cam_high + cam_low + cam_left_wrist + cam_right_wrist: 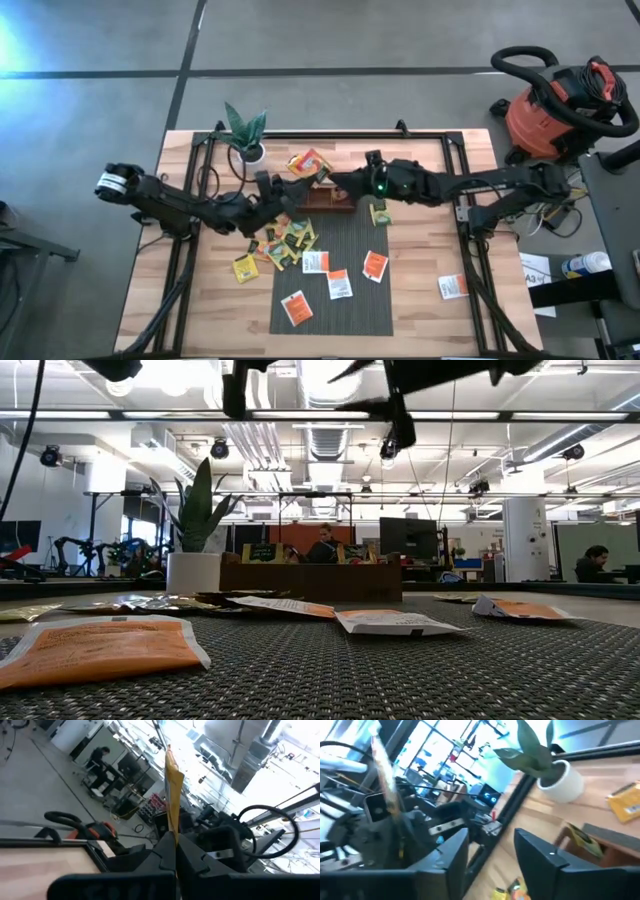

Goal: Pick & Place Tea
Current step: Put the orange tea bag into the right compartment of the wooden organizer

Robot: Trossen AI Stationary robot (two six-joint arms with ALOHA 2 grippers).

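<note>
Tea sachets (300, 250) scattered flat on grey mat (360, 310) & on wooden surface (200, 310): yellow/green cluster at mat's left edge, white-orange ones further across mat, one (452, 287) off to right on bare wood. Another yellow sachet (173, 795) pinched upright in left claw (175, 862), fingers shut tight on its lower edge, raised above surface near mat's back-left corner. Right claw (490, 852) partly open, nothing between its fingers, hovering over brown wooden tray (330, 200) at mat's back edge, facing left claw. Yellow-orange packets (308, 162) lying just behind tray. Potted plant (246, 135) in white pot at back of surface, left of tray. Red shop vac (560, 105) on floor beyond right side.
</note>
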